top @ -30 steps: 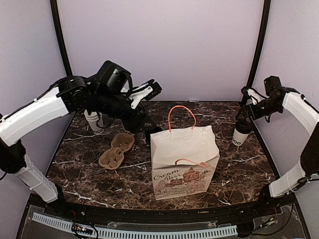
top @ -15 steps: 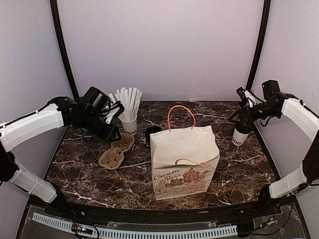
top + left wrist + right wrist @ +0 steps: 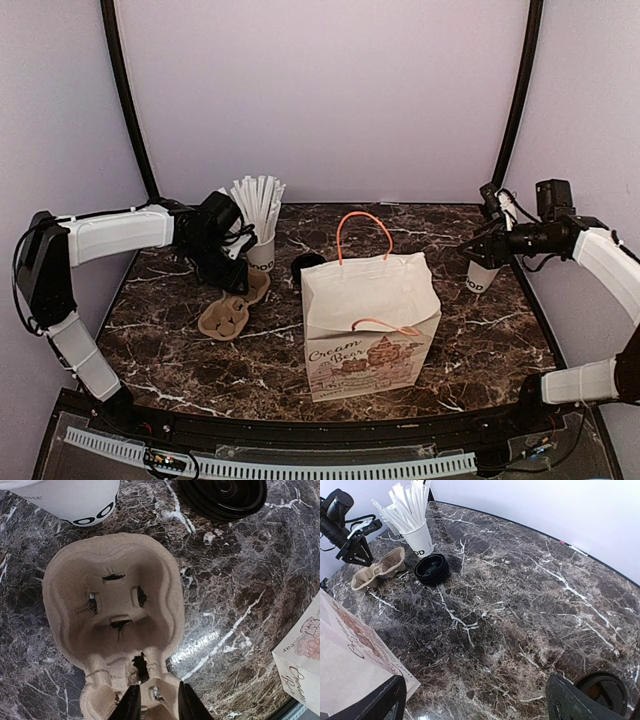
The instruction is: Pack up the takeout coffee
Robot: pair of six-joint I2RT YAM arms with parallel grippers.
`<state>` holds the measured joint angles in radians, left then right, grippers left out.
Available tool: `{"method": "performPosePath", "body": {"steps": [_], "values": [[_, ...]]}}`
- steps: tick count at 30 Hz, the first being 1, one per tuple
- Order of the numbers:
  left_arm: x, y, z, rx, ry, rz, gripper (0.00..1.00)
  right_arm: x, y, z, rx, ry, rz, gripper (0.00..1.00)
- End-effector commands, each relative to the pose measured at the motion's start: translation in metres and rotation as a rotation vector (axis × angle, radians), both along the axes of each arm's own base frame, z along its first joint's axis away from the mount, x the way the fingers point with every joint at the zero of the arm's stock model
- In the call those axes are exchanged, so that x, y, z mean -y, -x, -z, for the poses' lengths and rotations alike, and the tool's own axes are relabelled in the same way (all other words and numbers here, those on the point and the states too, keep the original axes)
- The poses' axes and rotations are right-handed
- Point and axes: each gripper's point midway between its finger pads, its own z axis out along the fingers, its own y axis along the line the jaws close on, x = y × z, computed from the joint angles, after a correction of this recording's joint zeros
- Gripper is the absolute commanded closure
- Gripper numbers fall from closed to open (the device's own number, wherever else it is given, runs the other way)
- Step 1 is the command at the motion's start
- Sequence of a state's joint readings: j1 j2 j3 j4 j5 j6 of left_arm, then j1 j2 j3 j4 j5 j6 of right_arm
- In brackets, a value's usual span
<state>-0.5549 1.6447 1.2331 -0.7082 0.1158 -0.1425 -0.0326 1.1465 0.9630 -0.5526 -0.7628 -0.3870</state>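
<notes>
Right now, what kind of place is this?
Probably a pretend coffee-shop counter in a robot booth: a printed paper bag, a cup of straws and a cardboard cup carrier.

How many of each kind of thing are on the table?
Paper bag: 1
Cup carrier: 1
White cups I can see: 3 (straw cup, a cup beside it, coffee cup)
Pile of black lids: 1
Total: 6
</notes>
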Motion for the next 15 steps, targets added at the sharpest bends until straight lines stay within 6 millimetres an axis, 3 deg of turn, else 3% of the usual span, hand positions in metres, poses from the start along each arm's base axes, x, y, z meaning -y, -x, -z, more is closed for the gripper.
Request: {"method": "performPosePath", "body": {"steps": [1,9,15], "values": [[-0.001,-0.007,0.008,-0.047,-0.006,-0.009,0.72,-0.006,0.0,-0.003,0.038,-0.025,-0.034,0.01],[-0.014,-0.015,0.026,-0.084,-0.119,-0.051,0.71,-0.007,0.004,0.003,0.031,-0.025,-0.047,0.01],[-0.016,-0.018,0.011,-0.055,-0.119,-0.064,0.65,-0.008,0.004,0.006,0.025,-0.026,-0.054,0.01]]}}
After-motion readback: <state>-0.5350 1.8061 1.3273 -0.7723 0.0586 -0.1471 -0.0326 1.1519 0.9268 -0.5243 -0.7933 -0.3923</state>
